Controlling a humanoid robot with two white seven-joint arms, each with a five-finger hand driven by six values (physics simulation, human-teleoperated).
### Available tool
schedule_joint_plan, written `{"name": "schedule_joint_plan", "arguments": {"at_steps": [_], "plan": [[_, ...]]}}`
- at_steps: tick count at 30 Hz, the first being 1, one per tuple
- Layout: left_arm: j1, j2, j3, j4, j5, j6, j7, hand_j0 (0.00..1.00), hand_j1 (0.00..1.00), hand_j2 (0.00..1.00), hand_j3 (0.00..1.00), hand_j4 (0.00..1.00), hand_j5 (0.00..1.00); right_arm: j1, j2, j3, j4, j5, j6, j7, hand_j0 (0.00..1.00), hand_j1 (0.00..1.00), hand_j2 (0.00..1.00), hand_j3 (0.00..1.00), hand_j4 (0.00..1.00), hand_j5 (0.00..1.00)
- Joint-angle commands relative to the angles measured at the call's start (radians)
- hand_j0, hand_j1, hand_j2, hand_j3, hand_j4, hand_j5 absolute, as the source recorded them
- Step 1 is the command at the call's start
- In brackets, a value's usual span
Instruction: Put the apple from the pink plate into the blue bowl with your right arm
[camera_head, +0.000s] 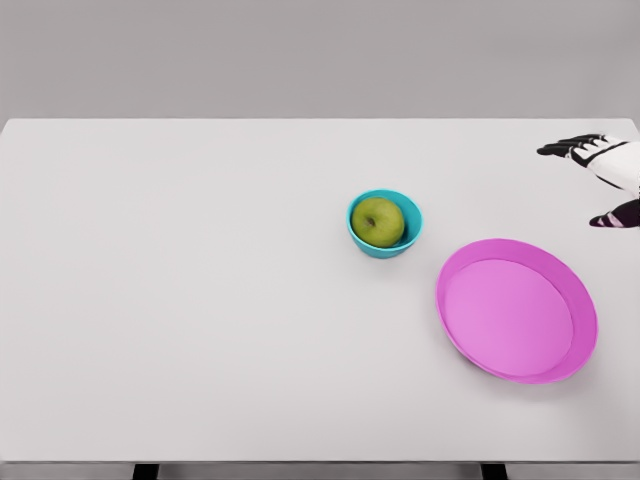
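Note:
A green apple (378, 221) lies inside the small blue bowl (410, 232) near the table's middle. To its lower right the pink plate (517, 310) rests bare on the tabletop. My right hand (592, 165) hovers at the far right edge, well away from bowl and plate, its fingers spread and holding nothing. The left arm does not show.
The white table (200, 300) spans the whole view, with its front edge along the bottom and a grey wall behind it.

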Motion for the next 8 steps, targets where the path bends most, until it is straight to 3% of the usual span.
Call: {"name": "schedule_joint_plan", "arguments": {"at_steps": [1, 3, 8], "plan": [[0.0, 0.0, 0.0, 0.0, 0.0, 0.0, 0.0, 1.0, 1.0, 1.0, 1.0, 1.0, 1.0, 0.0, 0.06, 0.014, 0.001, -0.008, 0.003, 0.001, 1.0, 1.0, 1.0, 1.0, 1.0, 1.0], [0.0, 0.0, 0.0, 0.0, 0.0, 0.0, 0.0, 1.0, 1.0, 1.0, 1.0, 1.0, 1.0, -0.008, 0.123, 0.086, -0.003, -0.002, 0.003, 0.001, 1.0, 1.0, 1.0, 1.0, 1.0, 1.0], [-0.002, 0.0, -0.003, 0.0, -0.001, 0.0, 0.003, 1.0, 1.0, 1.0, 1.0, 1.0, 1.0, -0.014, 0.133, 0.086, 0.001, 0.006, 0.003, 0.001, 1.0, 1.0, 1.0, 1.0, 1.0, 1.0]]}}
